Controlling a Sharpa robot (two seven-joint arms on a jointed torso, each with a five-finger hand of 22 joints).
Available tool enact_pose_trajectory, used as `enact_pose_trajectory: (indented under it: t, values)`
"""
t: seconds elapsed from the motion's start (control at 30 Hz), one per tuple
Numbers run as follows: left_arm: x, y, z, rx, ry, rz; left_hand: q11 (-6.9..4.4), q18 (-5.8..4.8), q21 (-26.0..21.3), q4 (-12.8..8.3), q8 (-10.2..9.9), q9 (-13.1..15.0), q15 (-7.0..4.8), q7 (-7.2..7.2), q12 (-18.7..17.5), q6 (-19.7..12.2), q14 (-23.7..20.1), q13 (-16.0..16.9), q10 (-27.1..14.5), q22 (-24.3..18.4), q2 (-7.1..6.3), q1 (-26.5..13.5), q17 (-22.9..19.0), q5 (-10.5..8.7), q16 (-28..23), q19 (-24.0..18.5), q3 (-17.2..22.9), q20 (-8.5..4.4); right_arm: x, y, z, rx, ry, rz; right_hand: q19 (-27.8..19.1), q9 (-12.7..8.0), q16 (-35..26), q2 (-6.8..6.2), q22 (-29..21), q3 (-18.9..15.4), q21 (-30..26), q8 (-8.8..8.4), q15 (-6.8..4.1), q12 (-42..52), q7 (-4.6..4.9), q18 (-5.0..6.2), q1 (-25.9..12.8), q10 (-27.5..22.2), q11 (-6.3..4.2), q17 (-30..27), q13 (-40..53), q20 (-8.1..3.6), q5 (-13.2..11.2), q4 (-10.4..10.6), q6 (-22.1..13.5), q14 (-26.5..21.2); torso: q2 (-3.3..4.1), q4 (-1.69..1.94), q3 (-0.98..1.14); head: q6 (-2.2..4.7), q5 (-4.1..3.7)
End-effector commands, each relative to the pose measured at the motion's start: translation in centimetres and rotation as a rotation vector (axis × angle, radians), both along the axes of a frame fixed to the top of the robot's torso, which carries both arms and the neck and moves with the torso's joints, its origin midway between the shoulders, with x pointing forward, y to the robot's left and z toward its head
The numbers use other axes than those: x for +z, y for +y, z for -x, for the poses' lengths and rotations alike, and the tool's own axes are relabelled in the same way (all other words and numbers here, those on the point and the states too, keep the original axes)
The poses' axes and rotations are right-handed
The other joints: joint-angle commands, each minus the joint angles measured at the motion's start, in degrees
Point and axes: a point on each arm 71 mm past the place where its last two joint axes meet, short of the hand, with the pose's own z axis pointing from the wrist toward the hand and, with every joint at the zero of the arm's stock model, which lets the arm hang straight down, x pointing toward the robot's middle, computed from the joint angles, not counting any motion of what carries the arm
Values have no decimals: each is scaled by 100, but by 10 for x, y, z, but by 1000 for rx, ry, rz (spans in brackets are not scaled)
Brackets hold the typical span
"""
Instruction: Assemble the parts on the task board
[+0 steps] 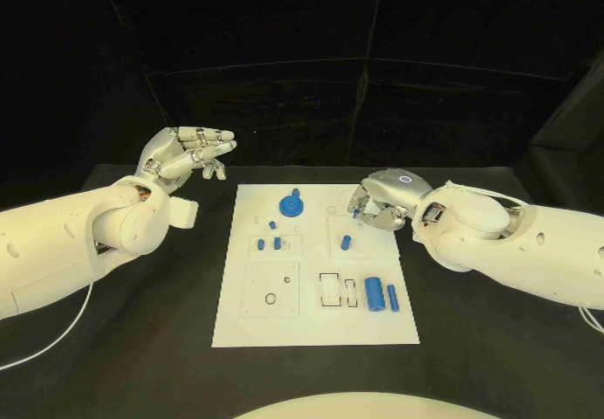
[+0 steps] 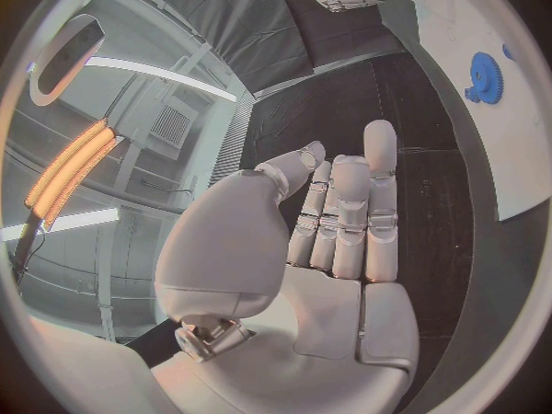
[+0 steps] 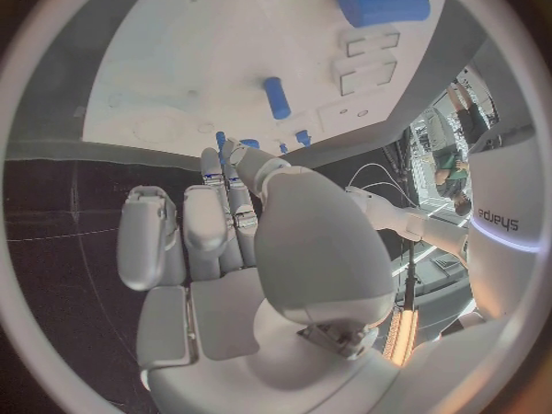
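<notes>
Two silver hands frame the white task board [image 1: 315, 262] on the black tabletop [image 1: 504, 349]. At ten o'clock off the board, the left hand [image 1: 188, 153] hovers over bare tabletop, fingers loosely spread and holding nothing. At two o'clock, the right hand [image 1: 381, 201] sits over the board's far right corner, fingers curled down; it most likely grips something. On the board: a blue gear [image 1: 291, 206] at twelve o'clock, small blue pegs [image 1: 267, 243] near the middle, a blue cylinder [image 1: 374, 291] at five o'clock.
</notes>
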Motion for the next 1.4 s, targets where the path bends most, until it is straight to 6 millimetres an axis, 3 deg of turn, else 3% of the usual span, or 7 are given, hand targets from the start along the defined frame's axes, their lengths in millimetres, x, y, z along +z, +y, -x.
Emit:
enact_pose_trajectory:
  t: [0.03,0.37,0.5,0.6,0.7,0.97,1.4]
  values:
    - [1,-1,0,-10,-1,14,14,39,-37,-14,31,-3,4,15,36,39,-43,-1,31,-9,51,22,-11,14,-39,-39,-25,-17,9,10,8,31,-19,-84,34,-6,23,-4,217,26,30,-40,-38,-35,31,-118,-22,6,5,2,4,-7,24,-29,10,150,1,3,-3,1,23]
    - [2,-8,1,-26,0,20,14,39,-37,-14,31,-3,4,16,36,39,-44,-1,31,-10,51,22,-12,14,-40,-39,-25,-17,16,65,28,184,18,-155,31,-9,29,-13,223,39,36,-52,-34,-50,38,-118,-26,3,11,-5,3,-4,50,-44,5,147,6,21,-11,-27,178]
    - [2,-11,1,-33,1,22,16,38,-42,-18,28,-4,5,18,37,33,-44,-2,25,-13,51,22,-9,13,-38,-40,-28,-17,1,85,33,230,56,-146,27,-11,31,-14,221,43,34,-57,-32,-56,41,-117,-30,0,14,-8,2,-3,55,-45,0,146,3,0,-13,-57,304]
    - [2,-12,1,-37,1,23,16,38,-42,-18,28,-4,5,18,37,33,-44,-2,25,-13,51,22,-9,13,-38,-40,-28,-17,-11,97,38,257,80,-135,26,-11,30,-13,220,43,34,-58,-32,-57,42,-117,-30,-1,14,-9,2,-3,55,-46,0,145,10,13,-22,-63,337]
    - [2,-13,1,-39,2,24,16,38,-42,-18,28,-4,5,18,37,33,-44,-2,25,-13,51,22,-9,13,-38,-40,-28,-17,-24,106,41,274,106,-123,20,-13,26,-12,215,47,31,-65,-29,-66,46,-116,-37,-7,19,-24,1,0,57,-46,-6,142,18,-6,1,-81,415]
    - [2,-17,2,-46,3,26,20,37,-49,-21,23,-6,8,23,36,23,-48,-4,15,-19,50,18,-12,13,-40,-41,-35,-16,-46,119,45,292,151,-81,12,-14,27,-16,209,41,28,-72,-24,-75,50,-114,-58,-12,23,-32,0,3,53,-40,-10,139,15,11,-10,-143,476]
    - [1,-18,1,-49,4,26,28,35,-59,-22,13,-9,13,32,35,5,-49,-6,-2,-27,52,8,-13,12,-39,-42,-46,-14,-55,125,49,311,180,-50,8,-15,27,-16,208,39,28,-76,-22,-81,52,-113,-71,-14,25,-38,0,6,53,-38,-11,136,13,-2,5,-227,576]
